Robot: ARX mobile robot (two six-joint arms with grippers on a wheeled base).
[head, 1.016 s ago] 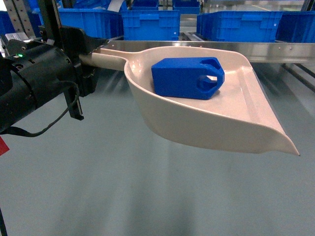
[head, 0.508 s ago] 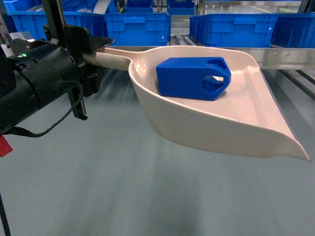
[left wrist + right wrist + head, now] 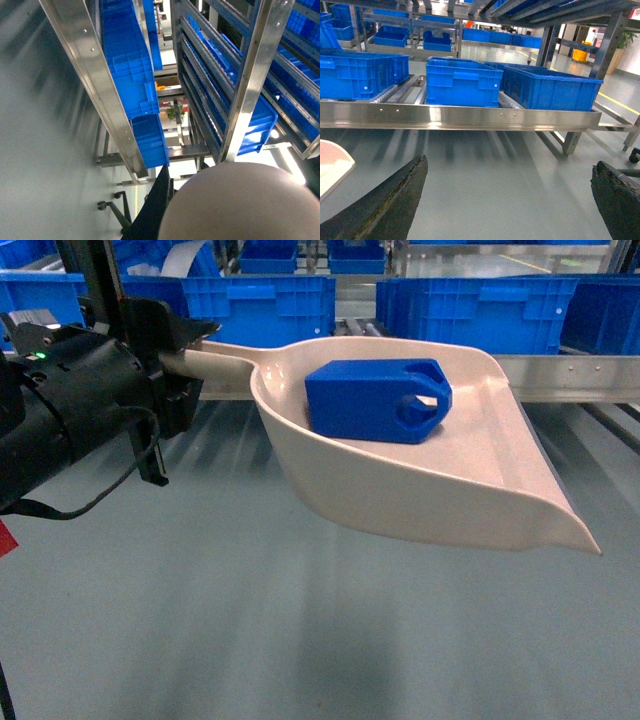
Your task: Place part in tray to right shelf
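The tray (image 3: pixel 470 490) was held by its handle in the left tool (image 3: pixel 175 365), pinched shut. The part (image 3: pixel 375 400) lay inside it, above the floor. The right tool (image 3: pixel 510 200) was spread wide. Beyond stood the shelf (image 3: pixel 570 375) with crates (image 3: pixel 470 310).

Smooth grey floor (image 3: pixel 300 640) was glossy under overhead light; yellow floor line (image 3: pixel 619 103) and potted plant (image 3: pixel 626 37) sat far back

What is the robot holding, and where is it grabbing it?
The left gripper holds the beige tray by the end of its handle, with the blue part riding inside. The right gripper is open and holds nothing.
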